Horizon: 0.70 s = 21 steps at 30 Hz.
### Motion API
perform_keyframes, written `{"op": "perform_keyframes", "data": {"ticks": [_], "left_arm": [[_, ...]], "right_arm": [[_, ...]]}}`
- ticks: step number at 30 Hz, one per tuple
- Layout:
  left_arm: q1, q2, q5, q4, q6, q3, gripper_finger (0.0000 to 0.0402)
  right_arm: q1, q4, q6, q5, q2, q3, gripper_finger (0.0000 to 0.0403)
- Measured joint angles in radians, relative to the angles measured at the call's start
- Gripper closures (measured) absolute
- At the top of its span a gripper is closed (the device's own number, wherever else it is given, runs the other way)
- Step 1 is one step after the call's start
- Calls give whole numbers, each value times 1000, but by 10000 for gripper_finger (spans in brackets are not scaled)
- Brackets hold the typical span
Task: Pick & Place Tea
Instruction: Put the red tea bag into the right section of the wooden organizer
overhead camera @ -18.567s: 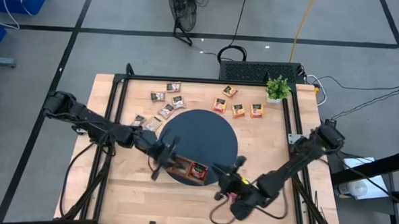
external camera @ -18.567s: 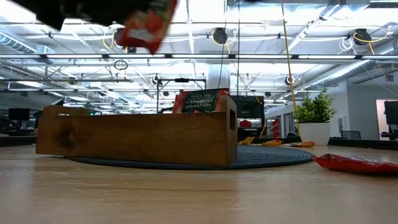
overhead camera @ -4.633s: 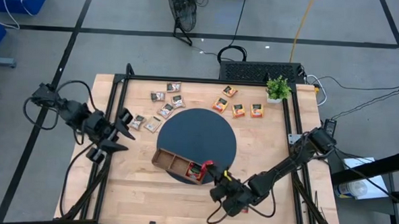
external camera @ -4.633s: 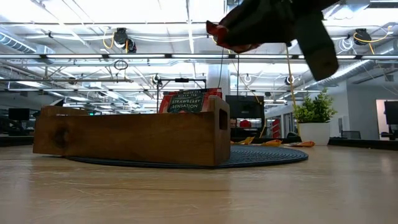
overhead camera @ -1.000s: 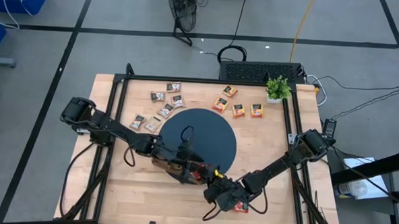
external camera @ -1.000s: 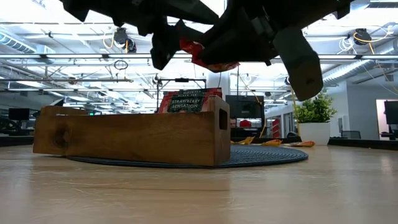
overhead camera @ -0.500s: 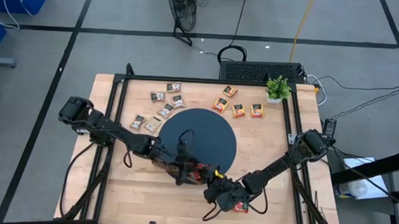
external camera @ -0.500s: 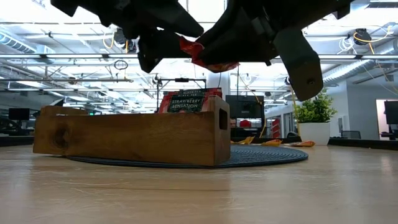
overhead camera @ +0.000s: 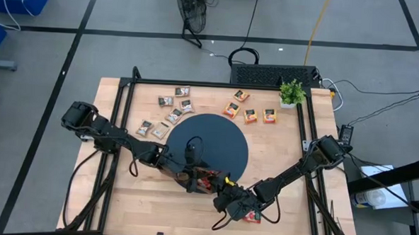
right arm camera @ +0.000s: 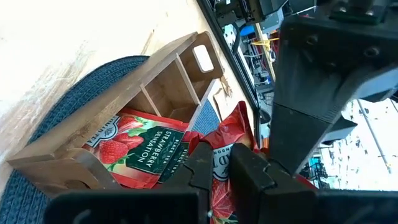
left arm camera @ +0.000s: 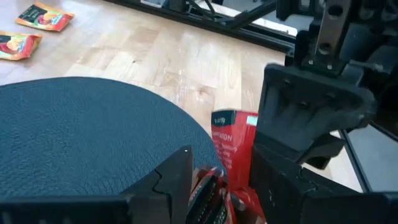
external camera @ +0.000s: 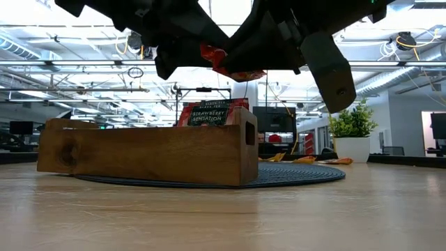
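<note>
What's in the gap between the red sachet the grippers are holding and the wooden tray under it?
Low view: only open air separates the red sachet from the wooden tray, where a strawberry sachet stands.

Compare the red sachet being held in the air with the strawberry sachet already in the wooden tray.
The held red sachet hangs above the tray, pinched by the right hand with the left hand meeting it; the strawberry sachet rests in the wooden tray's end compartment, touched by neither. The held one looks crumpled; the strawberry one is flat, its dark label readable. Both are red.
</note>
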Motion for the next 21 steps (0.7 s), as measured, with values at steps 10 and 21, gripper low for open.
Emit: {"op": "perform_keyframes", "data": {"ticks": [10,21], "left_arm": [[1,0,4,40,-2,0,241],[1,1,-1,39,-22,1,241]], "right_arm": [[-7,0,0,-5,0,0,380],[-7,1,0,-5,0,0,380]]}}
